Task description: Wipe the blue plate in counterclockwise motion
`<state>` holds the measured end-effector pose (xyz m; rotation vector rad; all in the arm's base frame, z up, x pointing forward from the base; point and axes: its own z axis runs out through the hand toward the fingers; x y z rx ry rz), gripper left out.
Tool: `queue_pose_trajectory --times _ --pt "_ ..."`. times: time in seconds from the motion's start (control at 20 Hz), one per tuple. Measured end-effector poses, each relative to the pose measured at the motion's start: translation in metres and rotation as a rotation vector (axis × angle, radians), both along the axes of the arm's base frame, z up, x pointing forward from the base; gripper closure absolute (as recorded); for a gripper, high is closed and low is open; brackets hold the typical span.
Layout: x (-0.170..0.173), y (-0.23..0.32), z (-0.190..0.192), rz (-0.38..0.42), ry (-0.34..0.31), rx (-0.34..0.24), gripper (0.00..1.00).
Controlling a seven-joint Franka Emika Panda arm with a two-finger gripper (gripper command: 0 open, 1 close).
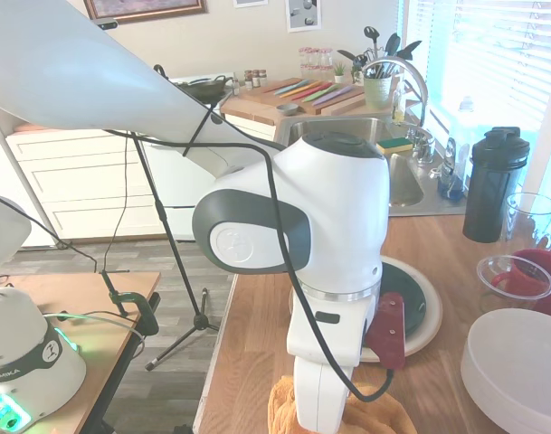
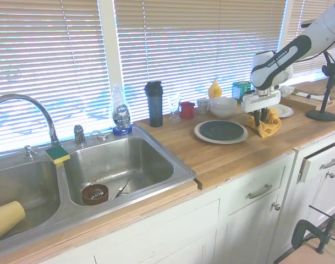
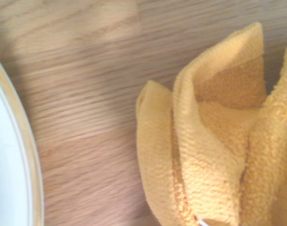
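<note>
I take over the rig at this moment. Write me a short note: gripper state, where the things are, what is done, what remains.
Gripper: shut on the yellow cloth, which still rests on the wooden counter.
Blue plate: sits on the larger beige plate, beside the gripper, toward the sink.
Done: cloth gripped, not yet lifted.
Left: carry the cloth over the blue plate, press it down, wipe counterclockwise. No wiping contact is visible yet.
</note>
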<state>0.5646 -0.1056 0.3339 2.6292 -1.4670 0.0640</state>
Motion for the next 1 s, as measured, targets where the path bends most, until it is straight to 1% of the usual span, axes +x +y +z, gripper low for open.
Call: queue_pose_trajectory --times 0.35,0.5,0.7,0.85,1.0 --pt "-0.003 0.000 0.006 0.002 -0.006 0.001 1.00" --pt "-0.009 0.000 0.016 0.004 -0.008 0.011 1.00" --pt "-0.021 -0.011 0.057 0.007 -0.027 0.042 1.00" --pt "-0.031 -0.017 0.095 0.015 -0.050 0.045 1.00" --pt "-0.035 -0.007 0.136 0.046 -0.077 0.040 1.00"
